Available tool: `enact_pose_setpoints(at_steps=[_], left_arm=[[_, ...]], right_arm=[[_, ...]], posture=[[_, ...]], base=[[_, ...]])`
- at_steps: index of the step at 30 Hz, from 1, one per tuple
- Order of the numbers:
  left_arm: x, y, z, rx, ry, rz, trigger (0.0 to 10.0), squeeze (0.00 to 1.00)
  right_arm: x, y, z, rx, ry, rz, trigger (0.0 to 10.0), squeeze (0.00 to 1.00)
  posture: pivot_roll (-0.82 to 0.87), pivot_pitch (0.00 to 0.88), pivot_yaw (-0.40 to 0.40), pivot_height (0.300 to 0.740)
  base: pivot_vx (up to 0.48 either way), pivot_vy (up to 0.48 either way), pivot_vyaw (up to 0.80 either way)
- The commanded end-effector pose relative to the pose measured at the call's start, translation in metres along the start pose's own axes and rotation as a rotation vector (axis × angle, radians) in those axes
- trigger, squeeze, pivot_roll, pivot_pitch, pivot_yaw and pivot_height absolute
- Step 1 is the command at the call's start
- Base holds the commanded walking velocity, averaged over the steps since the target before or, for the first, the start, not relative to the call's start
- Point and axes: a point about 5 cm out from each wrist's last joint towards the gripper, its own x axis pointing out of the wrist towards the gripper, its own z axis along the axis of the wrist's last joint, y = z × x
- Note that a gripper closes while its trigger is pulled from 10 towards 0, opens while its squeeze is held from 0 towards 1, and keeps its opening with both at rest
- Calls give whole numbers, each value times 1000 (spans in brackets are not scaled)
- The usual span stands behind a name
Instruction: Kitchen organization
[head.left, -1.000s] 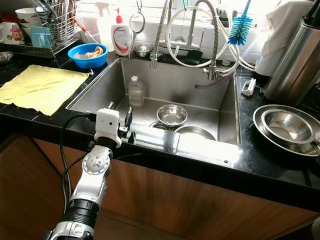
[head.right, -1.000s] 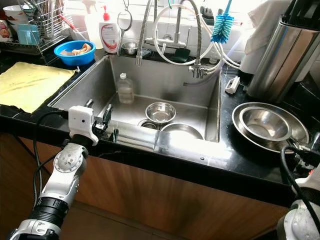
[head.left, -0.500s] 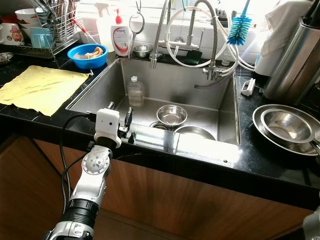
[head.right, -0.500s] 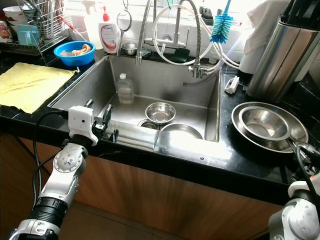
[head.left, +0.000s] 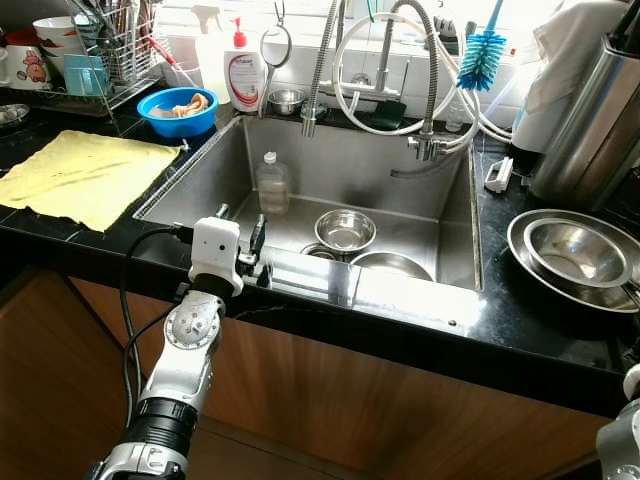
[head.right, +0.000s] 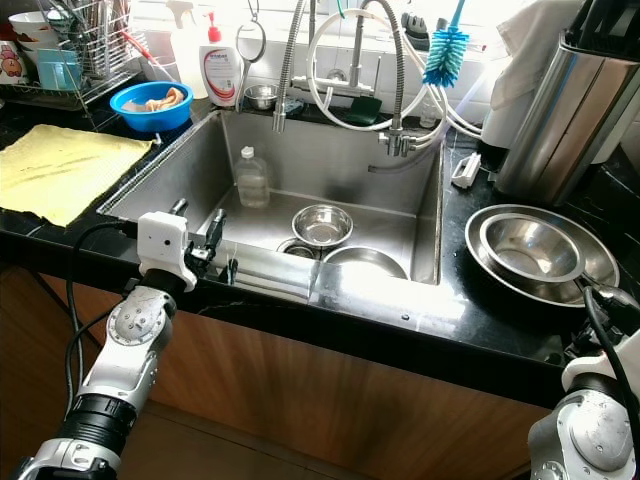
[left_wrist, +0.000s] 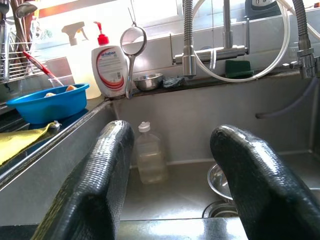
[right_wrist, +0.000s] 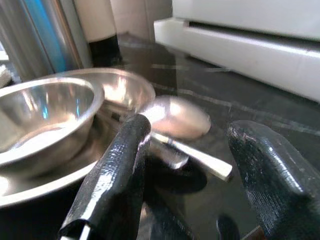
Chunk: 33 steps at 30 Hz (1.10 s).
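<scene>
The left gripper (head.left: 258, 245) hovers just above the front rim of the stainless steel sink (head.left: 190, 175), fingers spread and empty. A small steel bowl (head.left: 345, 229) and a clear plastic bottle (head.left: 271, 183) stand in the basin. The right gripper (right_wrist: 190, 175) hovers with its fingers apart, holding nothing, near a steel spoon (right_wrist: 180, 120) beside the nested steel bowls (head.left: 577, 257) on the black counter (head.left: 520, 320).

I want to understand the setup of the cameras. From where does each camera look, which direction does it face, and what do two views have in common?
Left eye and right eye views: on the head, looking down at the sink; the left arm shows.
Left wrist view: on the left wrist at the sink's front edge, facing the bottle between the open left gripper fingers.
Right wrist view: on the right wrist, low over the counter, facing the bowls and spoon past the open right gripper.
Shared: the bottle appears in head and left wrist views.
</scene>
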Motion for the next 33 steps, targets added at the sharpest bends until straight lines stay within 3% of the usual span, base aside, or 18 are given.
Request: enact_pose_setpoints(at_steps=[1, 13, 14, 15, 16, 33], left_arm=[[2, 0, 4, 17, -19, -9, 10000, 0], [2, 0, 4, 17, -18, -6, 10000, 0], [2, 0, 4, 17, -19, -5, 10000, 0], [2, 0, 4, 17, -19, -4, 10000, 0], [2, 0, 4, 17, -20, -4, 10000, 0], [3, 3, 5, 22, -18, 2, 10000, 0]], right_arm=[[0, 4, -8, -13, 49, 25, 10000, 0], [0, 9, -7, -11, 51, 51, 10000, 0], [0, 9, -5, -11, 46, 54, 9451, 0], [0, 10, -5, -10, 42, 58, 2863, 0], [0, 10, -4, -10, 40, 60, 0, 0], [2, 15, 3, -18, 6, 91, 0, 0]], posture=[[-34, 0, -9, 740], [-32, 0, -11, 740], [-31, 0, -11, 740], [-32, 0, -12, 740], [-32, 0, -11, 740], [-30, 0, -13, 740]], base=[[0, 0, 0], [0, 0, 0], [0, 0, 0], [0, 0, 0], [0, 0, 0], [0, 0, 0]])
